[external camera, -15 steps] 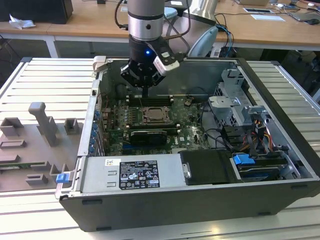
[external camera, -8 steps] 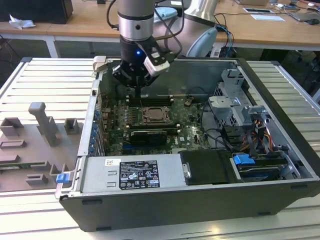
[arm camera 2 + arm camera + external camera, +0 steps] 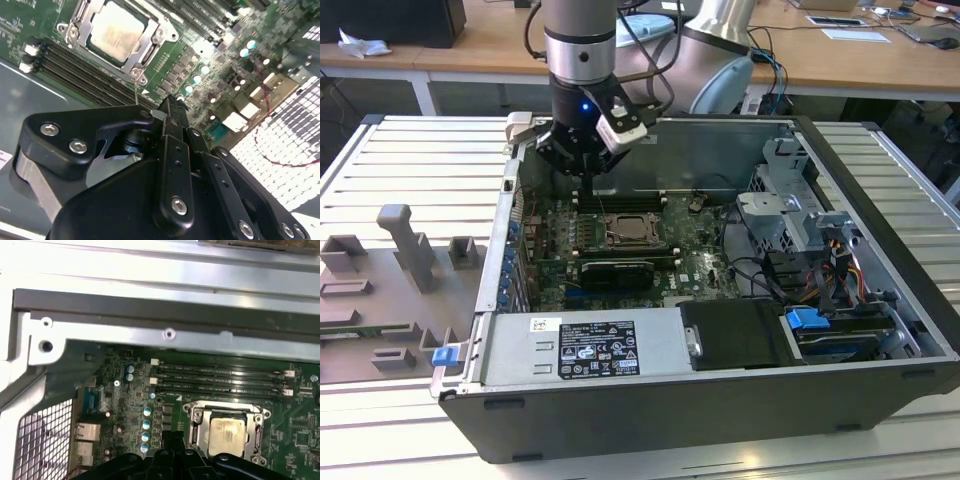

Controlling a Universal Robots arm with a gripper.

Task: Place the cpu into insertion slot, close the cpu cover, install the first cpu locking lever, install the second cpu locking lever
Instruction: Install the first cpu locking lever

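Observation:
The cpu [image 3: 117,31] lies flat in the insertion slot [image 3: 630,232] on the green board, its pale metal top showing. The cpu cover [image 3: 145,56] is down around it as a silvery frame, also seen in the first wrist view around the cpu [image 3: 227,435]. A thin metal rod [image 3: 136,90] stands up from the socket's corner near my fingertips. My gripper [image 3: 170,107] hangs above the board beside the socket, over the memory slots [image 3: 220,380], shut with nothing seen between its fingers. In the exterior view the gripper [image 3: 588,185] is just behind the socket.
The open computer case [image 3: 880,190] surrounds the board, with a black graphics card [image 3: 615,270] in front of the socket, a power supply [image 3: 585,350] at the front, and drive bays and cables [image 3: 800,240] on the exterior view's right. Grey fixtures [image 3: 410,250] stand outside on the exterior view's left.

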